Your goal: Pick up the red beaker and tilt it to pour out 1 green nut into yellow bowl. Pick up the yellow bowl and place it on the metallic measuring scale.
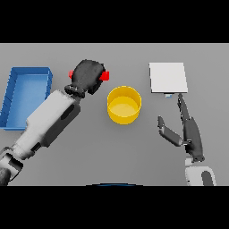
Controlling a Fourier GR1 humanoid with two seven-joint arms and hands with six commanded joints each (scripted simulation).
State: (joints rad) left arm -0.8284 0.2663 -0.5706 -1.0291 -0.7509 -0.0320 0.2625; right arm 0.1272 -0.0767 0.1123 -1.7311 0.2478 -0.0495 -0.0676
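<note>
The left hand (87, 76) sits over the small red beaker (104, 75), with its dark fingers curled round it so that only two red patches show, one at each side of the hand. That hold looks like the grasp needed before any tilt, so I judge the step in hand to be the pick-up of the beaker, or the start of carrying it toward the bowl. Whether the beaker is off the grey desk (134, 143) I cannot tell from above.

The round yellow plastic bowl (124, 104) stands upright on the desk just to the right of that hand, close enough that a short move and a tip toward it would bring the beaker's mouth over the rim. Its inside shows plain yellow; no green nut is visible there, nor in the beaker, which the hand hides.

The flat square metallic measuring scale (167, 77) lies beyond the bowl to the right, apart from it. The right hand (185, 129) rests near the desk below the scale, fingers straight and spread wide, holding nothing; it is well placed to take the bowl across later, to my mind.

A blue rectangular plastic tray (11, 96) lies at the far left, and its inside appears bare.

By count: one beaker, one bowl, one scale, one tray, two hands, no nuts in sight
</note>
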